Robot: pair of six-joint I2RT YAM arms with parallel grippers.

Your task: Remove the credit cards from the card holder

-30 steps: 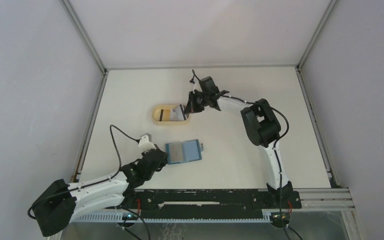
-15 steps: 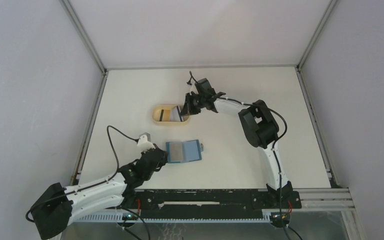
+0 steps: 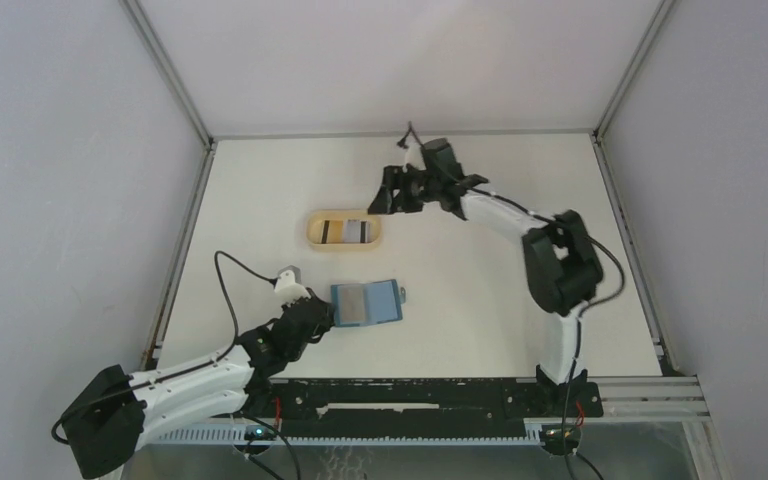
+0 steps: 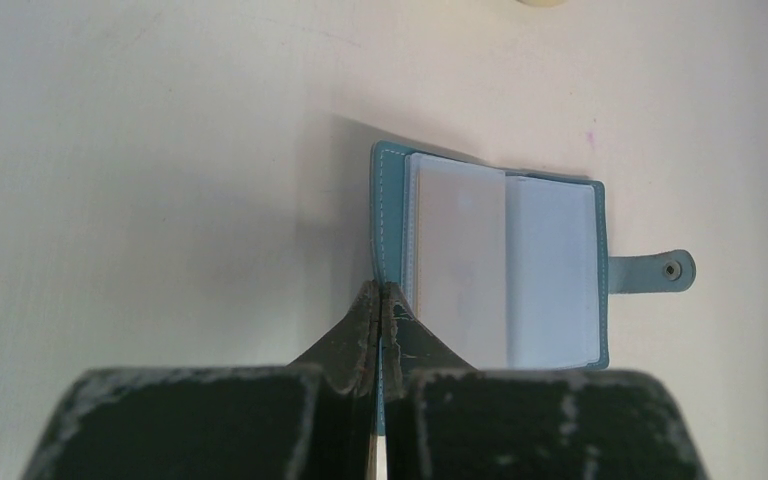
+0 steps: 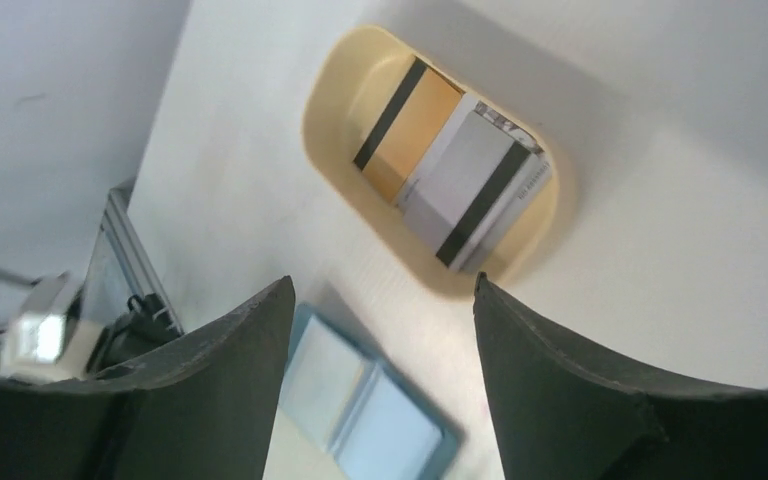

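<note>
Credit cards down in the tan dish, right gripper wide and empty above — card holder open nearby, left gripper pinching its edge — next, check pockets for more.

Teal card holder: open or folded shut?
Open: the teal-blue folding card holder lies spread, inner pockets facing up, snap tab unfastened.

I see the card holder, teal-blue, lying open and flat, closure tab out to the right, pale inner pockets facing up. Three credit cards, one yellow, one grey, both dark-striped, the grey on top of a pale third, lie inside the tan oval dish beyond it.
</note>
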